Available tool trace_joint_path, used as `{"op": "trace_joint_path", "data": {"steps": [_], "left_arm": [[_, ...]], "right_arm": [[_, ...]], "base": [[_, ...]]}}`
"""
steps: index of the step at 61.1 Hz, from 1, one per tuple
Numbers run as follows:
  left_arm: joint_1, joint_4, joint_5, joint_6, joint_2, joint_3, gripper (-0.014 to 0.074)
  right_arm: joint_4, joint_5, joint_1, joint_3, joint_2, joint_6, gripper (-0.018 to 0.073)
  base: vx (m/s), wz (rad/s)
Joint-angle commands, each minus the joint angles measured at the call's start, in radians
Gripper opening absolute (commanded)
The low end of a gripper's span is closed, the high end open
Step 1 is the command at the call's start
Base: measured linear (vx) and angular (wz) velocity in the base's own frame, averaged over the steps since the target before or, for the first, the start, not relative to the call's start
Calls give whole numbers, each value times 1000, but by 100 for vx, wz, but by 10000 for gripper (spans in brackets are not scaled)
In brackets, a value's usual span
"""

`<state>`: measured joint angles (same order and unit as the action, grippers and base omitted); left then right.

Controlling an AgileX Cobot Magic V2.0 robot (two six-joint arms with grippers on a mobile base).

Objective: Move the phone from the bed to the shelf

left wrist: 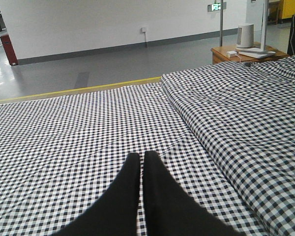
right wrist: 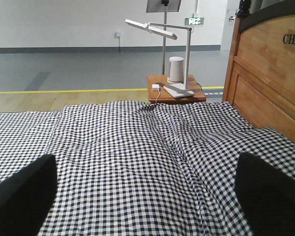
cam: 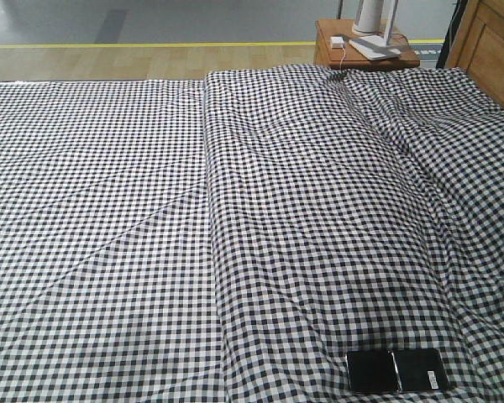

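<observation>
Bright, even light; left fingers (left wrist: 120,201) blurry

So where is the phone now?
In the front view the phone lies flat on the checked bed, near the picture's bottom right corner, far from the bedside table at the top. Neither wrist view shows it.

left gripper (left wrist: 142,156) | matte black, tapered; right gripper (right wrist: 143,164) | black, blunt-tipped

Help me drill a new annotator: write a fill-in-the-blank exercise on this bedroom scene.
The phone lies on the checked ____.
The left gripper has its jaws ____.
The right gripper has its jaws ____.
The white lamp stands on a bedside ____.
Missing: bed, shut, open, table.
</observation>
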<state>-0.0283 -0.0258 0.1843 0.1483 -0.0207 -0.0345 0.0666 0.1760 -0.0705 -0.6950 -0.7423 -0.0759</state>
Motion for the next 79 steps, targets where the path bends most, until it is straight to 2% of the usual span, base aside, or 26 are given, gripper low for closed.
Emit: {"op": "trace_joint_path", "data": {"steps": [1, 16, 21, 28, 37, 44, 54, 79], "left_arm": [[-3, -9, -72, -6, -4, 23, 1], [-3, -9, -72, -6, -4, 23, 1], [-3, -9, -72, -6, -4, 23, 1], [-3, -9, -72, -6, -4, 23, 1], [-3, -9, -72, -6, -4, 23, 1], [-3, -9, -72, -6, -4, 23, 1], [-3, -9, -72, -6, -4, 23, 1], [-3, -9, -72, -6, -4, 23, 1]], "right_arm": [[1, -92, -1, -37, -12, -9, 710], [-7, 149, -3, -175, -110, -8, 704], [-8, 233, -30, -252, -173, -3, 704], [-7, 343, -126, -359, -250, 23, 704], [-5, 459, -300, -460, -362, 30, 704], [2, 470, -382, -468, -454, 30, 704], [4, 421, -435, -468, -642, -21, 699], [15, 401, -445, -468, -1121, -195, 685]], "base": [[0, 0], [0, 0], [0, 0], [0, 0], [0, 0], [0, 0], [0, 0], [0, 0]]}}
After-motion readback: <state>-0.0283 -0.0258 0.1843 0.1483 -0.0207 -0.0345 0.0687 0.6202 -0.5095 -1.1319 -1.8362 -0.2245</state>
